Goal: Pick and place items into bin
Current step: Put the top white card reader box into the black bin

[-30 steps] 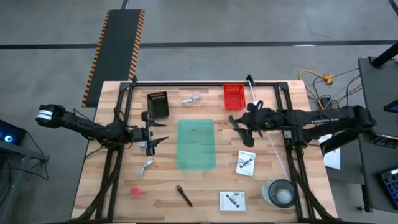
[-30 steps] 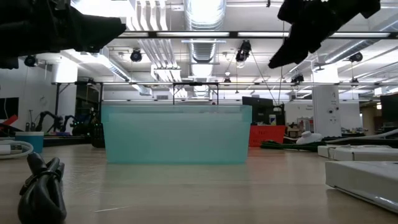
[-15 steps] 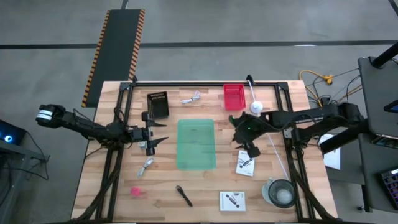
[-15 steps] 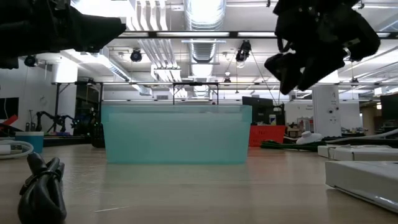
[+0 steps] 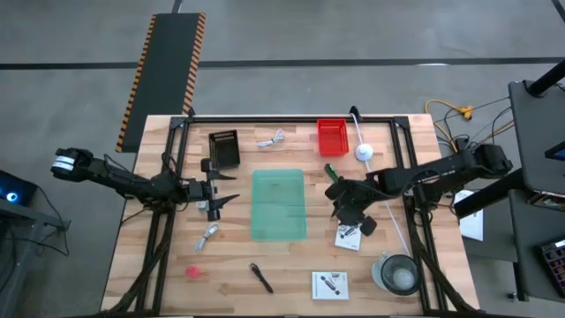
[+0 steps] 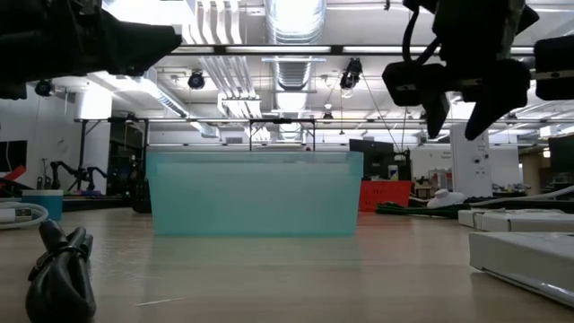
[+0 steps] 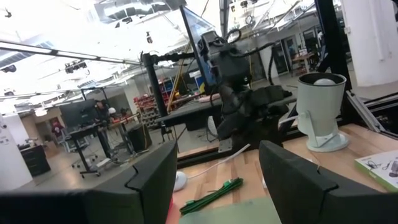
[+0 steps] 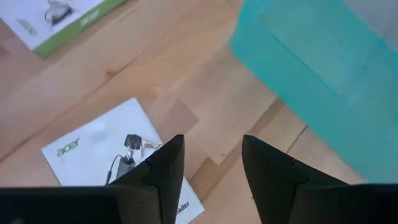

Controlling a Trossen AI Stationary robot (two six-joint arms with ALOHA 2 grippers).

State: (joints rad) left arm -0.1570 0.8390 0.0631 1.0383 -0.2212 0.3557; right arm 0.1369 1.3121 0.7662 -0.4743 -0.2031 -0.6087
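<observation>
A teal bin [image 5: 278,205] stands mid-table. My right gripper [image 5: 350,215] hangs open above a white printed packet [image 5: 350,234], touching nothing; the packet [image 8: 106,152] lies flat just ahead of its fingers, with the bin [image 8: 329,68] beside it. A bundled green cable [image 5: 331,172] lies just beyond the gripper toward the far edge. My left gripper [image 5: 225,199] waits open left of the bin. Other items lie loose on the table: a second packet [image 5: 329,284], a bundled black cable, a pink blob [image 5: 192,271] and white coiled cables [image 5: 207,234] [image 5: 271,139].
A red basket [image 5: 332,137] and a black basket [image 5: 223,148] stand at the far side. A round cup [image 5: 397,272] sits at the near right, and a white ball on a stand [image 5: 364,152] is beside the red basket. A black frame [image 5: 291,119] rims the table.
My right gripper has gone from beside the green cable toward the table's near edge and downward. It has rolled and tipped to point down over the white packet. The left arm has kept still.
</observation>
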